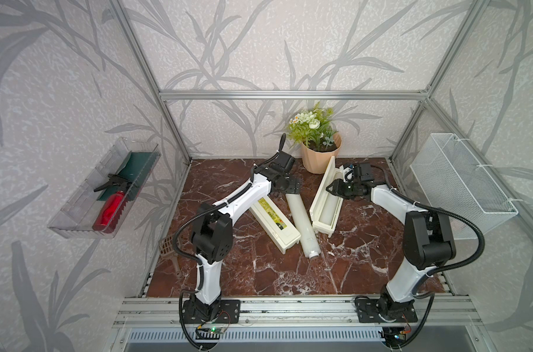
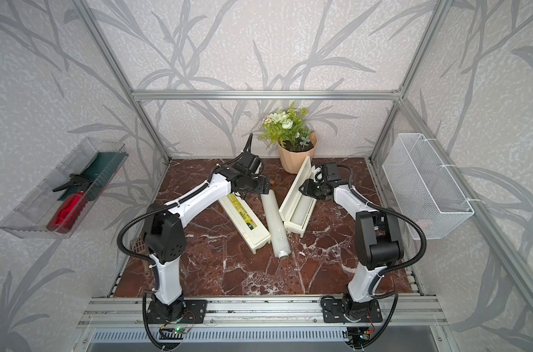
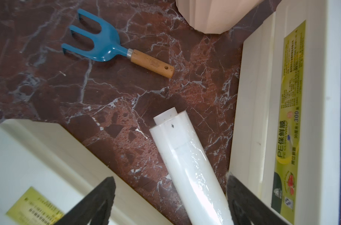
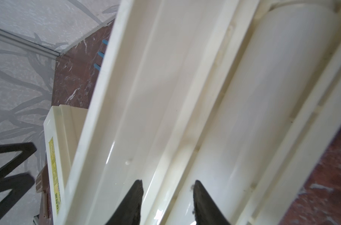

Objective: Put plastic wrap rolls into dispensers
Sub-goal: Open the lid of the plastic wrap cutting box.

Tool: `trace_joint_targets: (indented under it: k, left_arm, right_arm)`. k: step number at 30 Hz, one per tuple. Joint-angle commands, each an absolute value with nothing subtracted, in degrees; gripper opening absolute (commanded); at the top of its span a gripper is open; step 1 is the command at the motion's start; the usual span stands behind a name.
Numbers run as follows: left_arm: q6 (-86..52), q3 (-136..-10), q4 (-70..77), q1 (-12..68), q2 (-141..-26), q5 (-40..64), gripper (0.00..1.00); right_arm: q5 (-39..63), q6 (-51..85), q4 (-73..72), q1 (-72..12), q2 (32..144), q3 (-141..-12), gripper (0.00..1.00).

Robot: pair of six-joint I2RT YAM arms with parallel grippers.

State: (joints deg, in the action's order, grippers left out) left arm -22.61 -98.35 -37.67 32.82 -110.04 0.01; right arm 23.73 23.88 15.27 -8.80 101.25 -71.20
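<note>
In both top views a closed dispenser (image 1: 274,224) with a yellow-green label lies left of centre. A loose plastic wrap roll (image 1: 301,225) lies beside it on the marble. To its right an open dispenser (image 1: 318,224) holds another roll (image 1: 328,211), its lid (image 1: 327,173) standing up. My left gripper (image 3: 170,178) is wide open over the far end of the loose roll (image 3: 191,165), one finger on each side, not touching it. My right gripper (image 4: 168,182) hangs over the open dispenser with its jaws apart, between the lid's inside (image 4: 146,97) and the seated roll (image 4: 273,97).
A blue hand rake (image 3: 107,48) lies behind the dispensers near a peach plant pot (image 1: 320,155). A white wire basket (image 1: 463,183) hangs on the right wall, and a clear tray (image 1: 76,219) with a red spray bottle hangs on the left. A brown scoop (image 1: 169,247) lies by the left edge.
</note>
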Motion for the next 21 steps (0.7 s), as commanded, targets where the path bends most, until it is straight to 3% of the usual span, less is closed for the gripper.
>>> trace_joint_targets:
  k: [1, 10, 21]
  left_arm:
    - [-22.15, -95.45, -34.77, 32.13, -106.42, -2.29, 0.89]
    - [-21.63, -92.54, -35.31, 31.49, -104.82, -2.52, 0.89]
    - [-21.27, -89.30, -37.05, 30.00, -102.16, -7.08, 0.90]
  right_arm:
    - [19.85, 23.32, 17.50, -10.10, 100.13, -73.18, 0.47]
    - [19.58, 19.58, 20.50, -16.69, 108.92, -83.15, 0.54]
    - [5.68, 21.77, 24.72, -11.32, 91.42, -67.00, 0.64]
